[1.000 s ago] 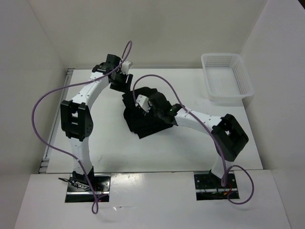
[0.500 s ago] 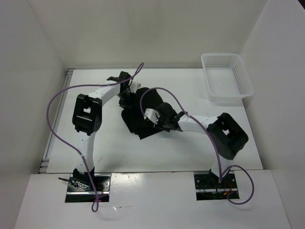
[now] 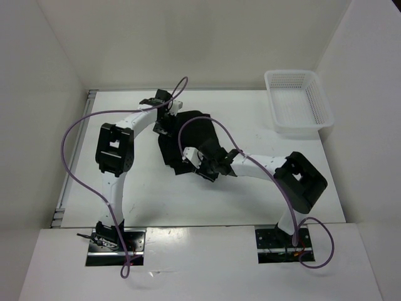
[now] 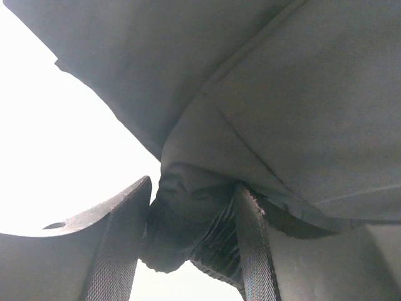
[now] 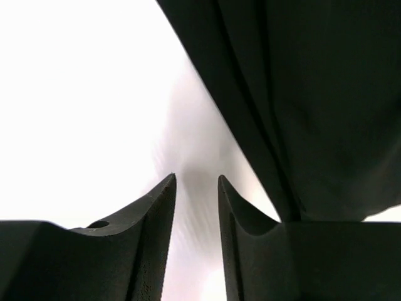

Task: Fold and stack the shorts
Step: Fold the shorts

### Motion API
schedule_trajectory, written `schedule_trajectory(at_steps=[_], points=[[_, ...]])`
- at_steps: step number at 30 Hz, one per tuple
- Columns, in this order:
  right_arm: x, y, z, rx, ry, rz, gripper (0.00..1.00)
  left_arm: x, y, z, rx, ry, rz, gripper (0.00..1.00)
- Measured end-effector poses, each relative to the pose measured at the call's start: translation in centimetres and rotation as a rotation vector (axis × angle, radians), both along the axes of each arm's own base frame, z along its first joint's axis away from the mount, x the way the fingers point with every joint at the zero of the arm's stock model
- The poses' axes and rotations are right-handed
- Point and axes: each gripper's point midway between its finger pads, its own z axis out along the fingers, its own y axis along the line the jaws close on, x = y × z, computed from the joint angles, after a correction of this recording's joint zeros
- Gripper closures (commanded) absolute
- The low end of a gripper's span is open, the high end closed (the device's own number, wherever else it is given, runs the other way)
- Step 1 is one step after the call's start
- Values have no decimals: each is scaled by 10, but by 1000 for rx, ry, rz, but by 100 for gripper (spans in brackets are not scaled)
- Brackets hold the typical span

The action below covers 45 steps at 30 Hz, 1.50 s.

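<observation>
black fabric fills the gap between the two fingers (image 4: pixel 116 251) of the left gripper (image 4: pixel 194 185): a bunched fold of the shorts (image 3: pixel 199 133) lies loose there. the right gripper (image 5: pixel 196 177) has its jaws a narrow slit apart with nothing in them. bright table (image 3: pixel 156 200) shows through, and the cloth's edge passes just beside one finger.

counted: two grippers, one pair of shorts, one white mesh basket (image 3: pixel 299 74), two purple cables (image 3: pixel 66 141).

only the overhead view shows the basket. the shorts lie crumpled on the table well apart from it, to its left and nearer the arm bases, with the left gripper at the heap's left edge and the right one at its lower right. only the wrist views show the jaws.
</observation>
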Motion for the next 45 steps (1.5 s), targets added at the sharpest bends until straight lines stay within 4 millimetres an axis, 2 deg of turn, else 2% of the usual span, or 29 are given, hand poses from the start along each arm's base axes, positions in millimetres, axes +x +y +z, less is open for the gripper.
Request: schedule_trajectory(at_steps=[3, 6, 8, 10, 13, 16, 18, 19, 21, 24, 28, 34, 45], points=[[1, 25, 23, 80, 20, -6, 60, 11, -1, 4, -2, -35, 4, 34], [19, 55, 64, 185, -27, -40, 56, 17, -3, 9, -17, -61, 3, 29], [40, 72, 97, 267, -85, -83, 55, 17, -5, 20, -32, -78, -3, 20], [66, 80, 126, 347, -120, -154, 54, 19, -7, 39, -55, -113, -8, 17], [129, 67, 150, 428, -173, -300, 53, 20, -9, 85, -103, -196, -15, 16], [183, 32, 137, 425, -193, -451, 50, 12, -8, 121, -145, -259, -25, 18], [204, 11, 115, 399, -176, -528, 48, 3, -8, 129, -166, -265, -34, 21], [212, 3, 104, 387, -162, -556, 48, -4, -8, 127, -173, -251, -39, 23], [222, -5, 81, 366, -127, -602, 47, -16, -10, 114, -190, -202, -50, 28], [228, -10, 55, 347, -81, -635, 47, -43, -9, 78, -191, -78, -56, 28], [241, -12, 44, 361, -53, -667, 43, -71, -8, 36, -171, 64, -58, 24], [255, -21, 40, 390, -39, -740, 43, -87, -9, -5, -130, 162, -62, 24], [267, -31, 6, 399, 25, -989, 44, -85, -5, -8, -61, 128, -54, 23]])
